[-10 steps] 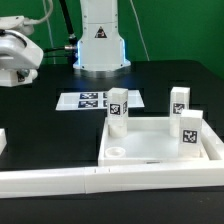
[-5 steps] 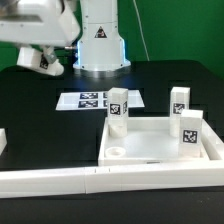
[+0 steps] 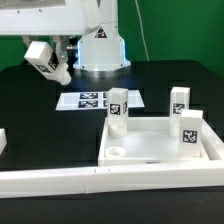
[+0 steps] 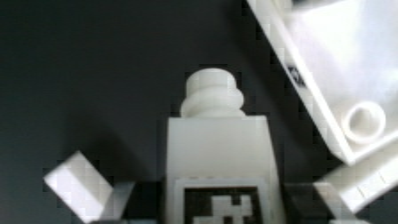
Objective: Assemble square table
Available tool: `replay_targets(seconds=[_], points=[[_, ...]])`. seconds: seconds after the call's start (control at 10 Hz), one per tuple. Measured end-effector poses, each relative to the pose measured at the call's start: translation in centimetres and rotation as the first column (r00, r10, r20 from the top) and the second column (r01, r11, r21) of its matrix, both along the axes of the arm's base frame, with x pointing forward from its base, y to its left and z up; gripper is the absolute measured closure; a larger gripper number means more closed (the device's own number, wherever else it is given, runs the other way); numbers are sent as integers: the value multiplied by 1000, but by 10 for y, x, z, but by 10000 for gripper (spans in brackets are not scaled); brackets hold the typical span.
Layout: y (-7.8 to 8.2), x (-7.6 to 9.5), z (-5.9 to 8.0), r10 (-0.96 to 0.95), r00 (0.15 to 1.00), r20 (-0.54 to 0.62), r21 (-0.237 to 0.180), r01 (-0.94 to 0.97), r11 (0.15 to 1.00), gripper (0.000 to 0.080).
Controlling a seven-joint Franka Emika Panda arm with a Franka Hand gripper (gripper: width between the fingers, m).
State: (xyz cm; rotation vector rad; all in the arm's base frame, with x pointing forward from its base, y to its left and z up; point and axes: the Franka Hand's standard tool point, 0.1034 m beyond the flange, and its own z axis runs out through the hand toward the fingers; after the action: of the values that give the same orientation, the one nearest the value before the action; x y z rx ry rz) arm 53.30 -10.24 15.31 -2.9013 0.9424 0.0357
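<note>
End effector in the exterior view, at about ten o'clock from the scene's centre, raised above the black table. Seen from the wrist, the end effector is clenched on a white leg block, one finger against each flank; the block bears a black-and-white tag on the face toward the camera and ends in a rounded, stepped peg that points away from it. In the exterior view this held block can be made out below the white parts of the arm.

At about four o'clock from the end effector lies the marker board, flat on the table. Further out in the same direction sits the square tabletop, a white tray with a raised rim and a round socket in its near corner; part of its rim and one round socket also appear at the edge of the wrist view.

Three more leg blocks stand upright: one at the tabletop's far corner on the exterior view's left, one at its far corner on the right, and one at the tabletop's side on the exterior view's right. The two at the far corners rest in sockets.

A long white barrier wall runs across the foreground, at six o'clock.
</note>
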Motion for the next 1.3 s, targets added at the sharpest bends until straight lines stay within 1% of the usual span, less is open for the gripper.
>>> replay_targets(seconds=[0.1, 0.2, 0.3, 0.4, 0.5, 0.6, 0.7, 0.9, 1.0, 1.1, 1.2, 1.3], points=[[5, 4, 0, -19, 998, 60, -35, 21, 999, 512], [22, 19, 8, -71, 991, 113, -61, 78, 995, 512], [43, 34, 14, -101, 983, 156, -64, 112, 992, 512], [61, 51, 19, -176, 959, 220, -66, 195, 979, 512], [85, 67, 18, -244, 939, 244, -66, 267, 961, 512], [102, 78, 11, -261, 928, 264, -77, 291, 954, 512], [101, 78, 9, -228, 938, 261, -83, 257, 963, 512], [102, 78, 9, -228, 938, 260, -83, 257, 963, 512], [99, 75, 4, -211, 942, 261, -102, 244, 964, 512], [93, 60, -18, -171, 955, 243, -162, 214, 963, 512], [94, 55, -36, -136, 966, 220, -214, 183, 959, 512], [94, 58, -50, -72, 975, 209, -276, 129, 952, 512]])
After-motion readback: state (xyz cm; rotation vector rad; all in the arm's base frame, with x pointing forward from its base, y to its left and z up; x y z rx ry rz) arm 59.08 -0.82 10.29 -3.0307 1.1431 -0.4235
